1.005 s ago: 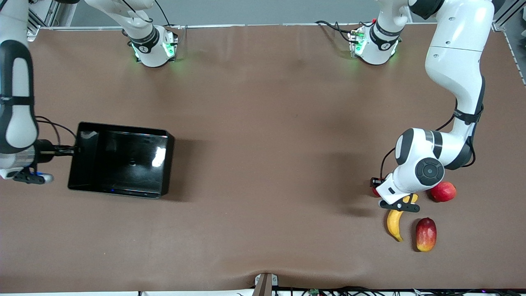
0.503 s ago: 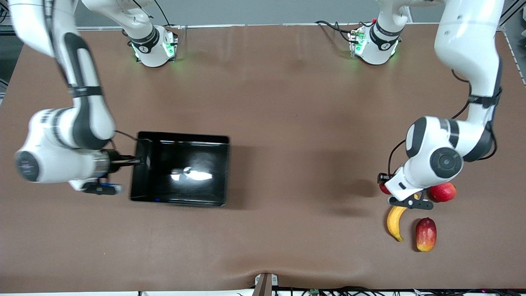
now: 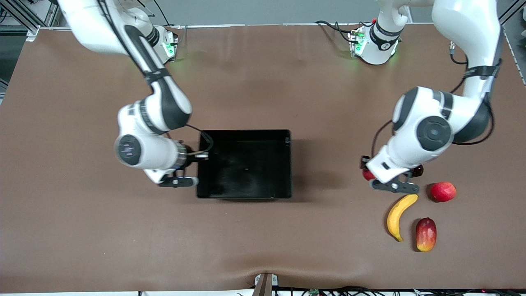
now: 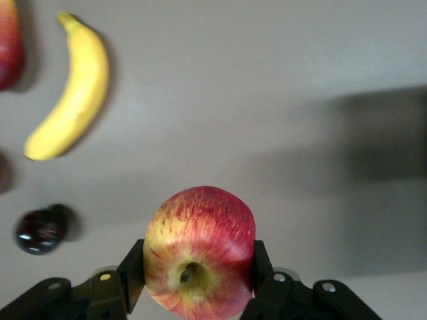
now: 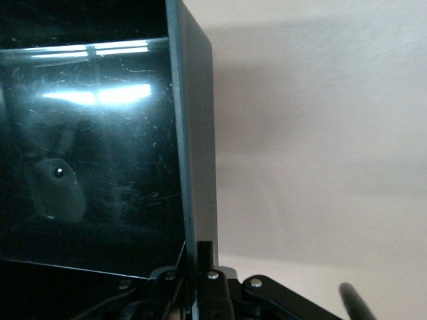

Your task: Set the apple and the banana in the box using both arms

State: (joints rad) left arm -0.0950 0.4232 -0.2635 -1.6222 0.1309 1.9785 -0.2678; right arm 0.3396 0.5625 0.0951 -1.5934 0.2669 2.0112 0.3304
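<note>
Left gripper [image 4: 193, 293]: fingers [image 4: 130, 277] clamped on the apple [image 4: 199, 250], one on each flank, dimpled end toward the wrist camera; apple lifted clear of the worktop [image 3: 263, 238], over the bare patch just beside the fruit cluster at the left arm's end; in the front view only a red sliver of it shows past the gripper [image 3: 388, 181].

Right gripper [image 5: 198, 270]: fingers [image 5: 205, 257] pinched tight on the thin end wall of the box [image 5: 193, 133], one inside, one outside; the gripper [image 3: 197, 156] sits at the wall facing the right arm's end.

Box [image 3: 245, 164]: glossy black, near the worktop's middle, nothing in it.

Banana [image 3: 398, 216]: flat on the worktop, beside the mango [image 3: 425, 234]; round pinkish-red fruit [image 3: 443, 191] lies farther from the front camera than the mango; a small dark round fruit [image 4: 40, 230] lies near the banana.
</note>
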